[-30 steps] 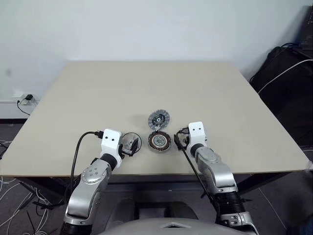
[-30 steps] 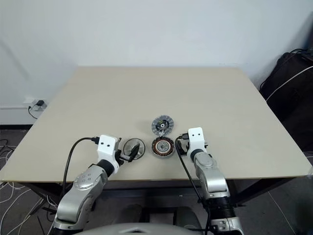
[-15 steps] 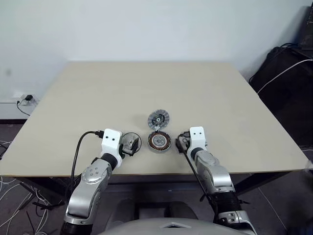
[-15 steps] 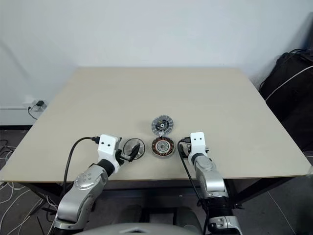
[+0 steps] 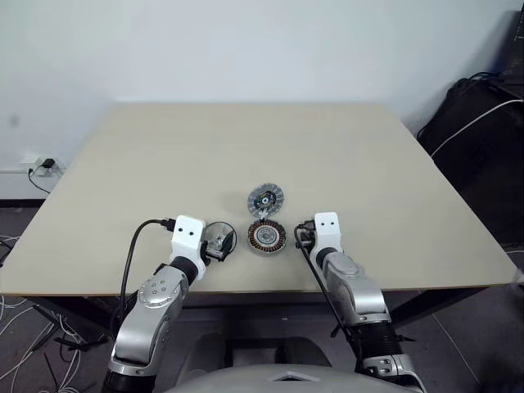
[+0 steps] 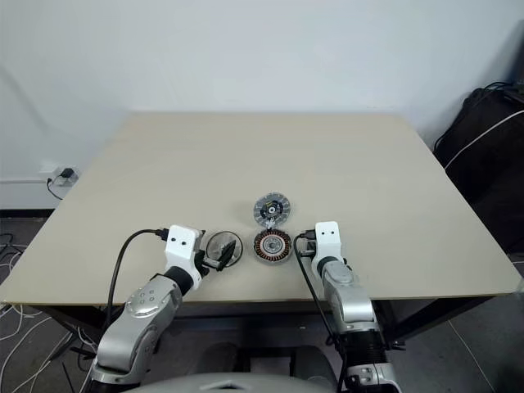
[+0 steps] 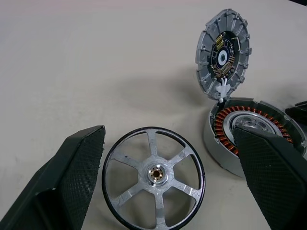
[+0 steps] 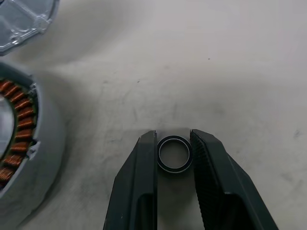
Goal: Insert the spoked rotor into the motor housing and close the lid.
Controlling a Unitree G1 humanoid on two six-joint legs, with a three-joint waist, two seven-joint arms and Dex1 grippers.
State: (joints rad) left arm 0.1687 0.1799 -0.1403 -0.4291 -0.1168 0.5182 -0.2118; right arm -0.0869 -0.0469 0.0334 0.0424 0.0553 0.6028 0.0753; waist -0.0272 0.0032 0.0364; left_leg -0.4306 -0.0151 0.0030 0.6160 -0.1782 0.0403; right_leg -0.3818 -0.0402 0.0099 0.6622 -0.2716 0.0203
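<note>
While its left gripper [image 7: 168,136] hangs spread wide over the near part of the pale table [image 5: 246,147], the humanoid has the spoked rotor [image 7: 153,177] lying flat on the tabletop between the two black fingers [image 7: 76,163], with neither finger touching it. The rotor is a six-spoked silver wheel with a dark rim and a brass-coloured hub, and it sits just left of the motor housing [image 7: 221,139]. The housing is a grey round shell with a ring of copper windings around a pale centre. The lid [image 7: 223,52] stands tipped up at the housing's far edge, joined to it by a small white tab. Its inner face shows grey segments around a dark circuit board with a white-ringed centre, and any marking there is too small to read. To the right of the housing, the right gripper [image 8: 173,134] is pressed in on a small dark ring [image 8: 175,169] that lies on the table, one finger against each side of it.
</note>
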